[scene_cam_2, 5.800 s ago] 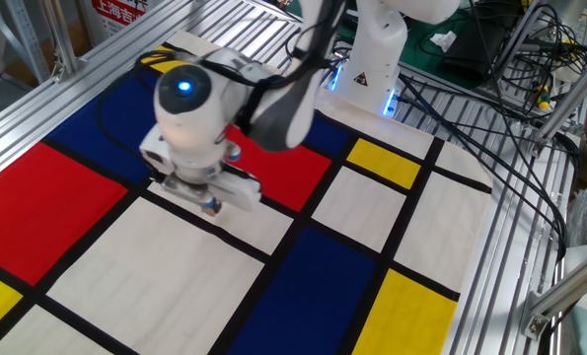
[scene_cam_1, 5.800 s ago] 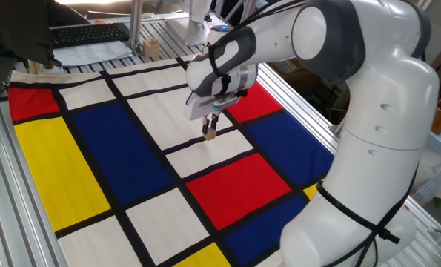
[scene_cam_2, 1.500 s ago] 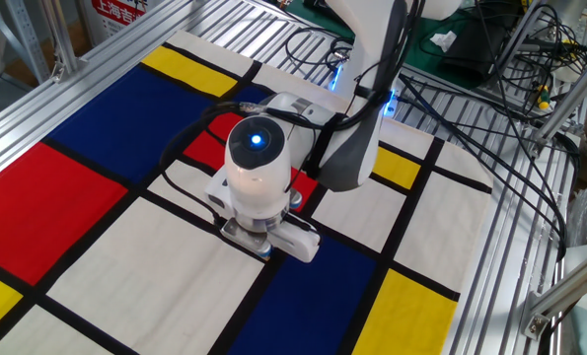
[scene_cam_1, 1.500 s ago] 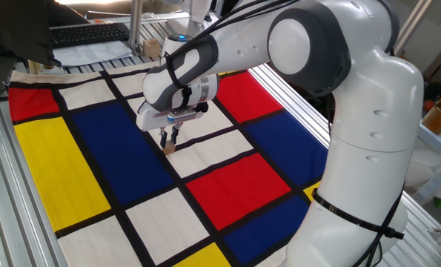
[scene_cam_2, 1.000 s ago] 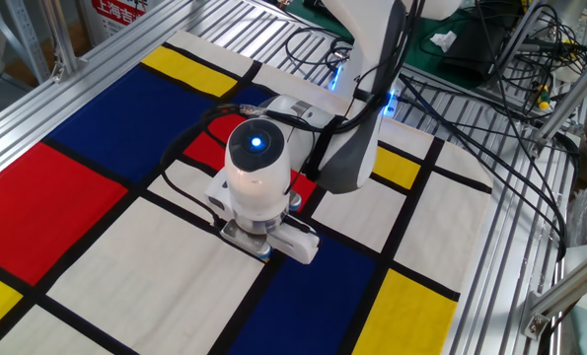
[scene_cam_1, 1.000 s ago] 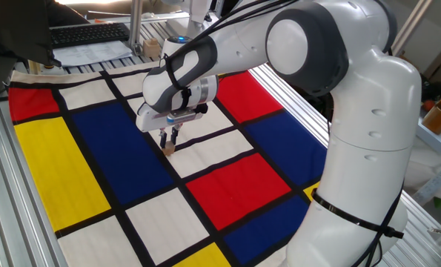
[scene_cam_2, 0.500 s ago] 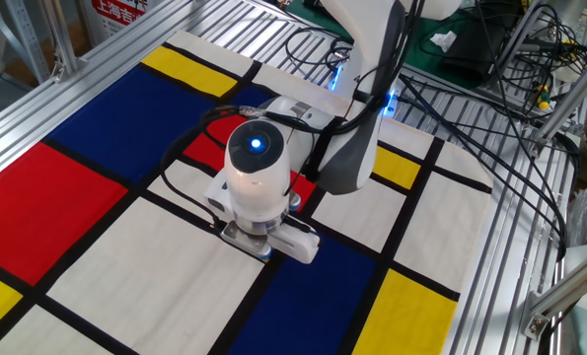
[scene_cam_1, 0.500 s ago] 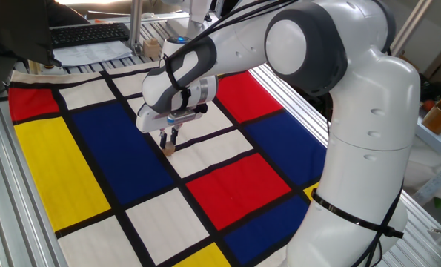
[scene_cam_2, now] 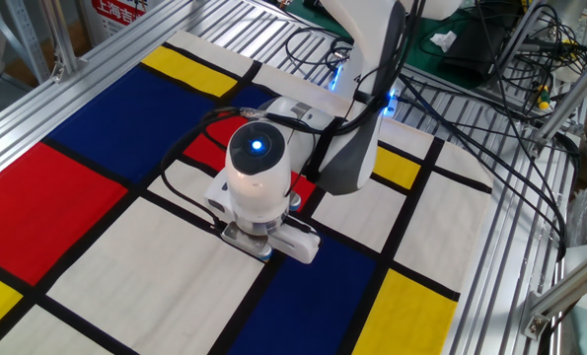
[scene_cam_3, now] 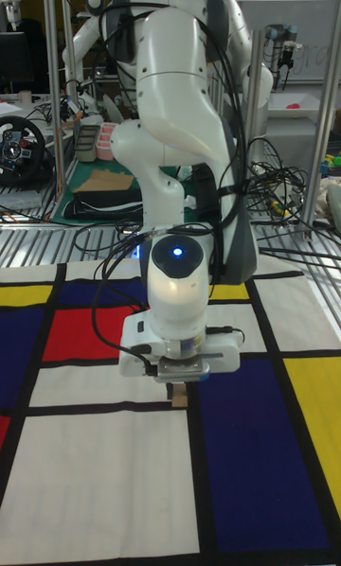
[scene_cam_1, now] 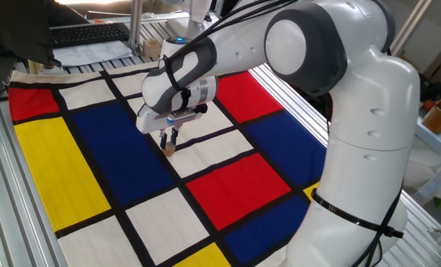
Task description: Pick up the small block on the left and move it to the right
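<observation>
At frame center, the robot's gripper (scene_cam_1: 170,141) pinches the small block (scene_cam_1: 170,147) low against the checkered cloth (scene_cam_1: 79,163), apparently placing it; opening and lifting likely comes next.

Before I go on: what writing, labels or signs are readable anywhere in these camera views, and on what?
Red-and-white sign at the table's far edge: characters too blurred to read.
White robot base: a triangular warning symbol, no legible words.
Black keyboard behind the table: keys too small to read.
No other text is readable.
</observation>
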